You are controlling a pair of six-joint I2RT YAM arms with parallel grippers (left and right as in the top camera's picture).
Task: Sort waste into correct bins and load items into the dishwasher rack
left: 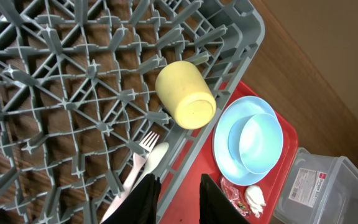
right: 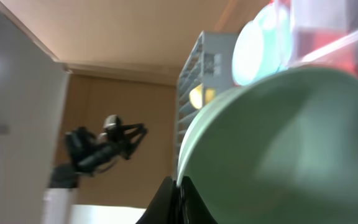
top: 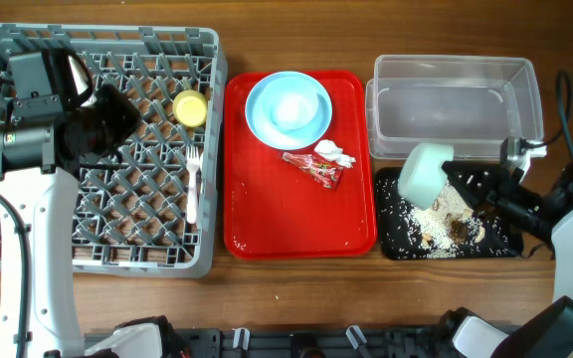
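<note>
Because the right gripper (top: 458, 179) is clenched on the rim of the pale green round bowl (top: 423, 174), the bowl can be held tilted at the right of the overhead frame. Its mouth appears turned toward the shallow black rectangular tray (top: 502, 246) beneath. This attitude suits tipping: the beige crumbly food scraps (top: 451, 225) lie spread across that tray. Whether crumbs remain inside the bowl cannot be told. The clear rectangular plastic tub (top: 456, 109), just above the tray in frame, shows no contents.

The left gripper (left: 179, 180) hangs over the large grey lattice dishwasher rack (left: 55, 93), fingers slightly parted and grasping nothing. Just beyond it, the white plastic fork (left: 143, 149) and spoon (left: 156, 157) lie side by side, and the small yellow cup (left: 186, 96) sits in the rack nearby.

On the flat red serving tray (top: 267, 219) at centre frame, the light blue bowl (top: 288, 107) sits on the light blue round plate (top: 257, 124). The small red crinkled wrapper (top: 314, 167) and white crumpled tissue (top: 334, 151) lie just below them, not yet sorted.
</note>
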